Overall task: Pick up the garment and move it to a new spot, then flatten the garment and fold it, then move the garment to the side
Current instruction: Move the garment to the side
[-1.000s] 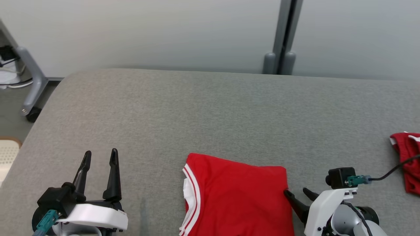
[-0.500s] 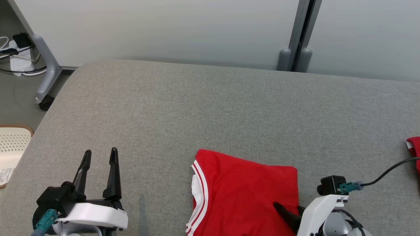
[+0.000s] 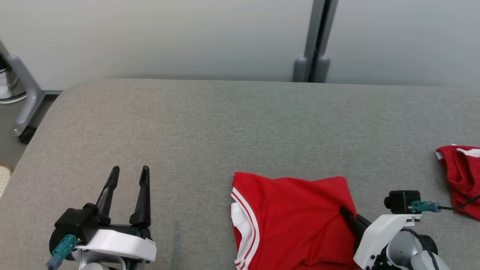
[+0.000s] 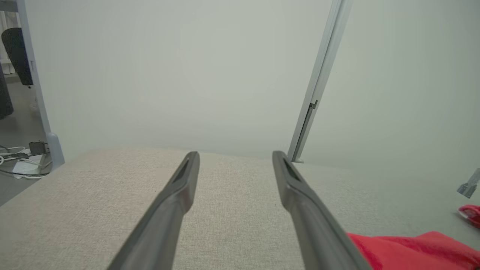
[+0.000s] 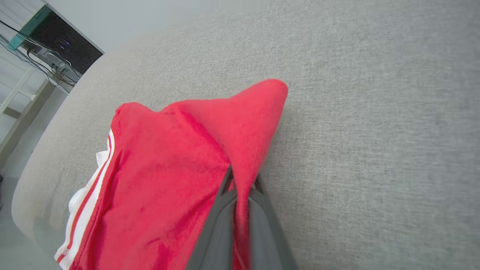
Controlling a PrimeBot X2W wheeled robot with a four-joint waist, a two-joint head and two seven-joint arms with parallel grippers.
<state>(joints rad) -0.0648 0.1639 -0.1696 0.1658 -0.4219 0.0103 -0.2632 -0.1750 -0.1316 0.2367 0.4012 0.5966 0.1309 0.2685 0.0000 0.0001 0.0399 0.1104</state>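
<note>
Grey fabric covers the table (image 3: 225,123), and every place below is told from it. Over the table's near left part the left gripper (image 3: 129,169) hovers level, its white wrist at the near edge and its two dark fingers (image 3: 143,195) pointing toward the far edge. They stand spread apart with nothing between them, and the left wrist view shows the left gripper (image 4: 235,153) above bare cloth.

Right of the table's middle, at its near edge, lies the folded red garment (image 3: 292,213). Its white-striped trim (image 3: 245,225) faces the table's left end, and its straight far edge runs parallel to the table's far edge. The head view cuts off its near part, so I cannot tell its long axis.

The right gripper (image 3: 343,210) reaches in from the table's near right, forearm low, fingers slanting toward the far left. Its fingers are pressed together, pinching the garment's right edge just below the far right corner. In the right wrist view that corner of the garment (image 5: 168,168) rises in a peak above the right gripper (image 5: 242,183).

At the table's right end lies a second red cloth (image 3: 459,176).
</note>
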